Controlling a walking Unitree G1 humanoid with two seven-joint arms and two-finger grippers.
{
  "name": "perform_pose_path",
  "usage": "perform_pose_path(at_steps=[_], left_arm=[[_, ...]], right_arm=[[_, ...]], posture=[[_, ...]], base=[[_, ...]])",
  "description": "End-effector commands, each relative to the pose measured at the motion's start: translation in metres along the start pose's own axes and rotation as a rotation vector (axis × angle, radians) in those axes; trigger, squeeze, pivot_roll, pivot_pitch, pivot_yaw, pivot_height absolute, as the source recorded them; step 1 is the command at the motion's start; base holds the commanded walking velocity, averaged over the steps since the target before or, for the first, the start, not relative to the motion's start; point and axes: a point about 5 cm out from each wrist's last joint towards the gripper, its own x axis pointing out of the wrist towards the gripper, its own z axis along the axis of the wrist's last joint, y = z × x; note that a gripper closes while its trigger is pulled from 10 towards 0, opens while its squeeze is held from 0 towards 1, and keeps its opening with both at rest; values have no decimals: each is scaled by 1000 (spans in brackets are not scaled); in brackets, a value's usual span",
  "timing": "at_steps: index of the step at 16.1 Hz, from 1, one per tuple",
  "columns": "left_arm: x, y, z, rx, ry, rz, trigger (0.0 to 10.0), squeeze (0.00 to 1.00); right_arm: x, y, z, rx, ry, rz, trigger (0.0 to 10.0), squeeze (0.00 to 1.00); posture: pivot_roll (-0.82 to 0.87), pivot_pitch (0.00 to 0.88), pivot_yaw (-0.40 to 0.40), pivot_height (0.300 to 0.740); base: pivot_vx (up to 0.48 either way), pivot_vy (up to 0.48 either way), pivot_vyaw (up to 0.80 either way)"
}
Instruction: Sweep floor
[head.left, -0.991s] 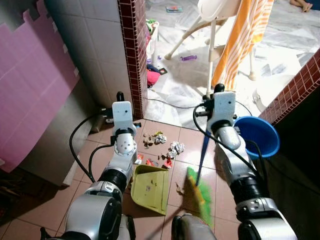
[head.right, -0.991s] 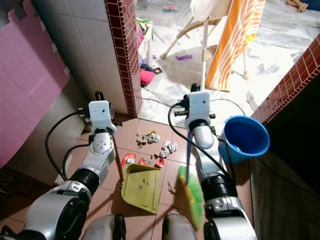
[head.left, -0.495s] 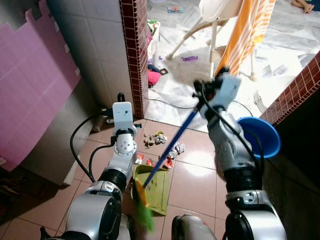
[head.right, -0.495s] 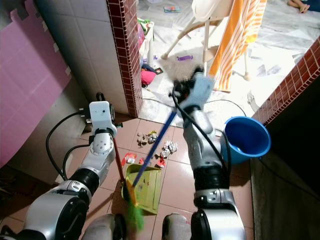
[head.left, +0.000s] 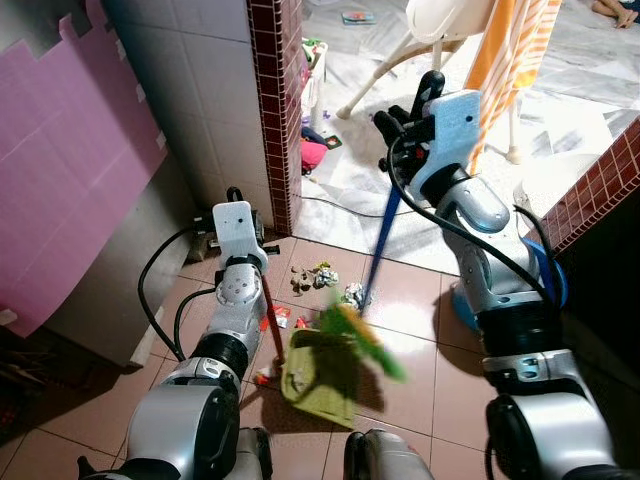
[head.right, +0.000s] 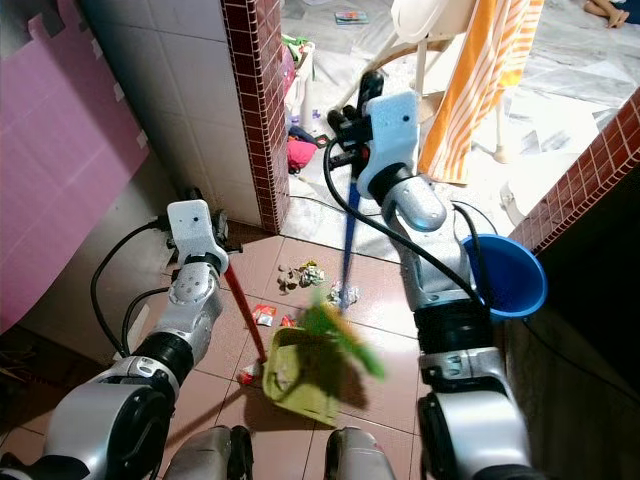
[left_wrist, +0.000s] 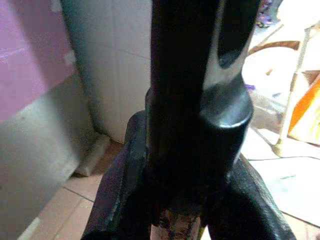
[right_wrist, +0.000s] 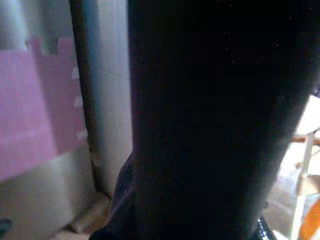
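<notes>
Sweep is partway, by my read. You've got the yellow-green dustpan (head.left: 322, 378) on the tiled floor (head.left: 400, 400) near the robot's feet, but the litter pile (head.left: 322, 277) of crumpled paper and scraps sits on the tiles beyond it, not in the pan. A few red bits (head.left: 278, 317) lie just beside the pan's left edge. Whether anything is in the pan I can't tell, since the broom head blurs over it.

Left pincer (head.left: 262, 283): arm reaches forward and low, wrist over the tiles left of the pan, pinching the dustpan's red handle (head.left: 270, 322), which slants down to the pan's near-left corner.

Right pincer (head.left: 398, 150): arm raised high, elbow bent, wrist up near the doorway, clamped on the top of the blue broom handle (head.left: 378, 250). Handle runs steeply down to the green bristles (head.left: 362, 338), motion-blurred right over the pan mouth. The blue bucket (head.right: 510, 275) sits behind the right arm, near the brick wall.
</notes>
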Motion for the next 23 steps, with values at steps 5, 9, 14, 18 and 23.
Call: perform_pose_path(at_steps=[5, 9, 14, 18, 23], left_arm=[[-7, 6, -10, -64, 36, -29, 10000, 0], [-11, 6, 16, -122, -95, -136, 10000, 0], [-24, 19, 41, -89, -187, -271, 10000, 0], [-43, 14, 54, -78, -255, -385, 10000, 0], [-54, 8, 56, -69, -224, -531, 10000, 0]], right_arm=[[-29, 0, -14, -283, -69, -121, 10000, 0], [-65, -13, -50, -294, 62, -412, 10000, 0], [-93, -1, -76, -222, 159, -458, 10000, 0], [-92, 18, -84, -10, 195, -439, 10000, 0], [-87, 20, -82, -3, 185, -428, 10000, 0]], posture=[[-130, 131, 34, 740], [-111, 135, 44, 740], [-120, 158, 36, 740], [-100, 150, 40, 740], [-85, 147, 48, 740]], base=[[0, 0, 0], [0, 0, 0], [0, 0, 0], [0, 0, 0], [0, 0, 0]])
